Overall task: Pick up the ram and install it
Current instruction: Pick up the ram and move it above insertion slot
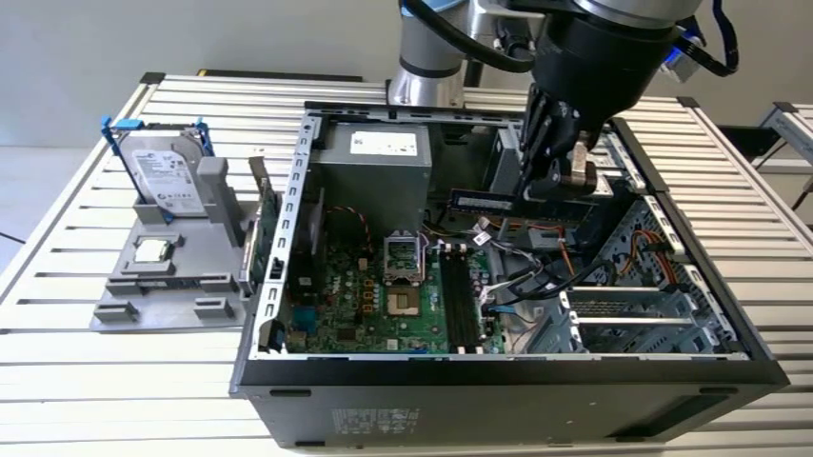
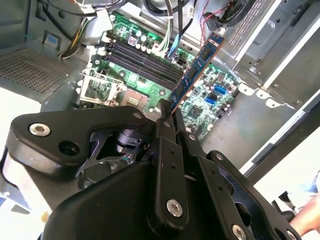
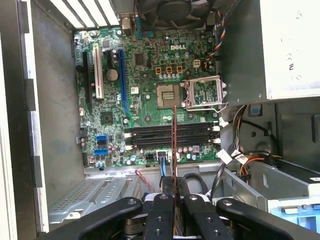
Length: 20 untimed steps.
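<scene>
The pincer (image 1: 544,190) is gripping the ram (image 1: 483,200) near its middle, its fingers closed flat against both faces of the stick, and is holding it in the air inside the open computer case (image 1: 273,286), above the motherboard (image 1: 368,295) and touching nothing else. In the second wrist view the ram (image 2: 197,70) is sticking out from the pincer (image 2: 167,112) towards the board, chips showing. In the first wrist view it (image 3: 174,145) is showing edge-on as a thin line crossing the black memory slots (image 3: 170,135). In all three views the stick seems to be lying across the line of the slots (image 1: 460,300), not along them, so doing this step well is probably depending first on bringing its long edge parallel to one slot and directly over it. Because the grip is sitting near the middle, any uneven push is likely to be tipping one end, so a slow, level descent looks safer than a quick one. Loose cables (image 1: 508,276) are lying just beside the slots towards the exterior view's right and could be snagging a free end. Whether the slot latches are standing open is not something I can tell. A hard drive (image 1: 166,176) is resting on a grey fixture (image 1: 166,300) on the slatted surface (image 1: 76,362), well apart from the work.
</scene>
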Motion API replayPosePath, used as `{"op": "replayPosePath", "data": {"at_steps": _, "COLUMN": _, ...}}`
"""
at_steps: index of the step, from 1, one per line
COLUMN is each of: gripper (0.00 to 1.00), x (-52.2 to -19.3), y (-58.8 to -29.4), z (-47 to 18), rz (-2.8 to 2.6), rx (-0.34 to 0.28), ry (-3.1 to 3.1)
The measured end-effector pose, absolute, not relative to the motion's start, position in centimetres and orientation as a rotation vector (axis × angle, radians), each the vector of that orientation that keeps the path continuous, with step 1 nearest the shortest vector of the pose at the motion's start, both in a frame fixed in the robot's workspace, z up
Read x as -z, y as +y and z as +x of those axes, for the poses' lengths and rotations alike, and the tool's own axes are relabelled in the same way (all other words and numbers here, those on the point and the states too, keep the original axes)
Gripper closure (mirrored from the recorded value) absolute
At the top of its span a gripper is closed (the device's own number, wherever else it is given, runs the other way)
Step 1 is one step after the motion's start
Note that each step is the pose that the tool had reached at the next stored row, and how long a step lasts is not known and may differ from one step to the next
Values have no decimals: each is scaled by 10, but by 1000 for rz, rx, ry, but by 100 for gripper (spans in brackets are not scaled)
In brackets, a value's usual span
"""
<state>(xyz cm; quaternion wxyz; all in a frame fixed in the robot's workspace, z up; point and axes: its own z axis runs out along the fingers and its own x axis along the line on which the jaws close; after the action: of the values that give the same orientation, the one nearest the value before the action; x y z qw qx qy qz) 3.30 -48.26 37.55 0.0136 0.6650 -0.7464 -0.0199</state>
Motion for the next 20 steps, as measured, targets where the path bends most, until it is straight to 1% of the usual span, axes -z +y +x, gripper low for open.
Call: {"op": "replayPosePath", "data": {"at_steps": 20, "gripper": 100, "x": -375, "y": -483, "z": 33, "rz": 1876, "rx": 65, "ry": -2489}}
